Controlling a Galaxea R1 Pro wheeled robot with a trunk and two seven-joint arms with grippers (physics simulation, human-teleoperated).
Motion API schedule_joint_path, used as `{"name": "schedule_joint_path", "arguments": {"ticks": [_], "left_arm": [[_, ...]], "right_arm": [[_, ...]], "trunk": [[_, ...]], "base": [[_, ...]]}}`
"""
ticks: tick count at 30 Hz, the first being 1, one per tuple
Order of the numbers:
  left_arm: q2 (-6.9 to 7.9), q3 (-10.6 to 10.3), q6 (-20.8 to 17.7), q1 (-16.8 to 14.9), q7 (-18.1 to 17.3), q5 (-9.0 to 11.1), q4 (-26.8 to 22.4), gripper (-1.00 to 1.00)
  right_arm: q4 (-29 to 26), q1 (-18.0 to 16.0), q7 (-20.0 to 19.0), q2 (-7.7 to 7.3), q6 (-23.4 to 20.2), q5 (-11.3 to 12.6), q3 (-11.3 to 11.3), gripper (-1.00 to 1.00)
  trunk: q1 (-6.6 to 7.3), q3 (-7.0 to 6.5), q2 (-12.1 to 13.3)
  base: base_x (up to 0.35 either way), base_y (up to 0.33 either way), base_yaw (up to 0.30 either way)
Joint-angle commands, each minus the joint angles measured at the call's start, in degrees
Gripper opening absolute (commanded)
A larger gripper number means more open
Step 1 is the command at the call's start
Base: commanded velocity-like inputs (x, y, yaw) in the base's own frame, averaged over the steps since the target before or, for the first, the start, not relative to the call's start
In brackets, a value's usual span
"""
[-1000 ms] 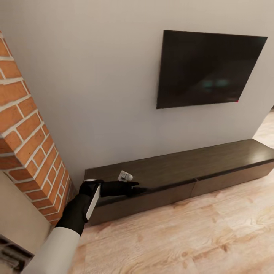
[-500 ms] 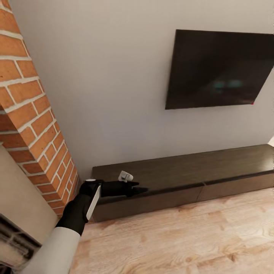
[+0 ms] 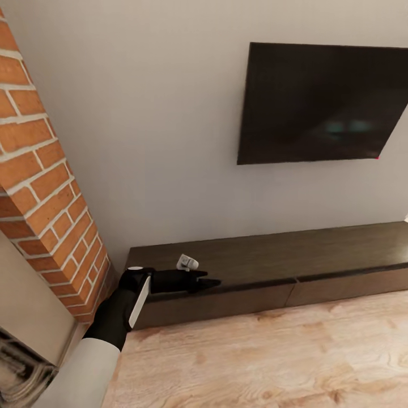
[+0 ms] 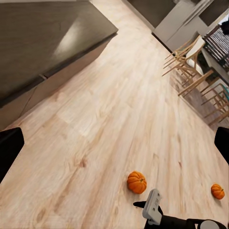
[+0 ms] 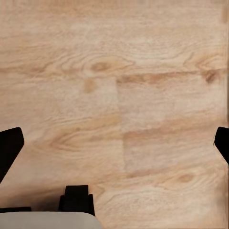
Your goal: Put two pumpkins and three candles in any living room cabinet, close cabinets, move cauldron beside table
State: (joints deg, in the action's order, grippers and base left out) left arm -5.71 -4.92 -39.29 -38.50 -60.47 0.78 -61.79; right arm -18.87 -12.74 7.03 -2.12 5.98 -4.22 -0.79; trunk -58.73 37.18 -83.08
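The long, low dark-brown cabinet [image 3: 283, 255] runs along the white wall, its plain fronts shut. My left gripper [image 3: 208, 281] hovers over the front edge of its left end. In the left wrist view that gripper [image 4: 114, 143] stands open, the black fingertips [image 4: 9, 148] far apart with nothing between them. The same view shows the cabinet [image 4: 38, 43] and two orange pumpkins [image 4: 137, 182] [image 4: 217, 191] lying apart on the wooden floor. My right gripper [image 5: 114, 143] is open over bare floorboards. The candles and cauldron are out of view.
A black TV [image 3: 323, 102] hangs on the wall above the cabinet. A red brick column [image 3: 39, 181] stands hard against the cabinet's left end. Wooden dining chairs [image 4: 191, 52] stand beyond the open floor. A black arm with a grey-white fitting [image 4: 152, 210] crosses near the pumpkins.
The head view has swung sideways and back, so the wall, TV and cabinet shifted in the picture. The left arm holds the same pose over the cabinet's left end.
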Motion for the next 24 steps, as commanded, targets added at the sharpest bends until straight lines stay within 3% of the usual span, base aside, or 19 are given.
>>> {"name": "schedule_joint_path", "arguments": {"ticks": [1,11,20,21,23,24], "left_arm": [[0.00,0.0,0.0,0.0,0.0,0.0,0.0,1.00],[-0.08,0.0,0.0,0.0,-0.1,0.1,0.0,1.00],[-0.09,0.1,0.0,0.0,-0.1,0.1,0.0,1.00],[-0.09,0.1,0.0,0.0,-0.1,0.1,0.0,1.00],[-0.10,0.1,0.0,0.0,-0.1,0.1,0.0,1.00],[-0.17,0.0,0.0,0.0,-0.2,0.1,0.0,1.00]], "right_arm": [[0.0,0.0,0.0,0.01,0.0,0.0,0.0,1.00],[0.0,0.0,0.0,0.01,0.0,-0.7,0.0,1.00],[0.2,0.0,0.0,0.01,0.0,-0.8,0.0,1.00],[0.2,0.0,0.2,0.01,-0.1,-2.1,-0.8,1.00],[0.1,0.0,1.2,-0.01,-0.4,-8.1,-5.2,1.00],[0.2,0.0,5.5,0.00,-0.8,-17.9,-12.2,1.00]], "trunk": [[0.00,0.00,0.0],[0.00,0.10,0.0],[0.00,0.13,0.0],[0.00,0.13,0.0],[0.00,0.13,0.0],[0.00,0.13,0.0]], "base": [[0.098,-0.316,0.275],[0.072,-0.114,0.267],[0.002,-0.002,0.035],[0.000,0.000,0.000],[0.000,0.000,0.000],[0.000,0.000,0.000]]}}
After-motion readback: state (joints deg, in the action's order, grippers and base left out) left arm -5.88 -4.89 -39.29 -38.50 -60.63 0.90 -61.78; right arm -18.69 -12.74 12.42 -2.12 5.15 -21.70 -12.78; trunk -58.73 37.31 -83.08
